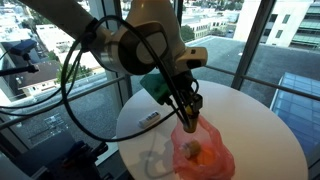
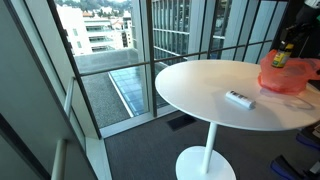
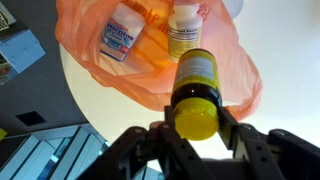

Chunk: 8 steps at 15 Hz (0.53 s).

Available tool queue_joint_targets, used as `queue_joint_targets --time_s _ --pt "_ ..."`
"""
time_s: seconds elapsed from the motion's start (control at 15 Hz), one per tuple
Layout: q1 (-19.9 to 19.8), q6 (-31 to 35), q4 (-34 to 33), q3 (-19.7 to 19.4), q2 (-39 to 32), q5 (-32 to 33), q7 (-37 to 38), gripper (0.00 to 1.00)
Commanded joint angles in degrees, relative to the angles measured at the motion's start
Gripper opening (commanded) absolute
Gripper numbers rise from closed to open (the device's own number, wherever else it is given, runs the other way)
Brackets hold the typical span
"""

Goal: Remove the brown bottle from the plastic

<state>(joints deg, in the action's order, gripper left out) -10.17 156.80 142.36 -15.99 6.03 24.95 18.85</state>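
My gripper point(image 3: 195, 125) clamps the bottle point(image 3: 198, 72) at the bag point(image 3: 85, 75); a remote point(image 2: 238, 98) lies near it; the wrist view shows white bottles point(image 3: 118, 42) inside.

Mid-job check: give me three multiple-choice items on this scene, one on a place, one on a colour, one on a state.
1. Where is the small white object?
A. on the table, apart from the plastic bag
B. inside that bag
C. between the fingers

2. What colour is the cap of the brown bottle?
A. blue
B. yellow
C. black

3. How does the gripper stand?
A. wide open over bare table
B. shut on the small white object
C. shut on the brown bottle

Answers:
1 A: in an exterior view it lies on the tabletop, well clear of the bag.
2 B: the wrist view shows the cap yellow.
3 C: in the wrist view its fingers press both sides of the bottle's cap end.
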Motion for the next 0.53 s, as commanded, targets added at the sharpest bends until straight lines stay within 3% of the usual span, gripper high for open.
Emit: queue_joint_targets --time_s 0.0,0.47 --pt "-0.40 -1.81 1.70 4.67 2.81 -2.43 -1.62 0.20" --pt "1.59 -3.53 2.19 10.29 3.32 -7.02 -3.15 0.20"
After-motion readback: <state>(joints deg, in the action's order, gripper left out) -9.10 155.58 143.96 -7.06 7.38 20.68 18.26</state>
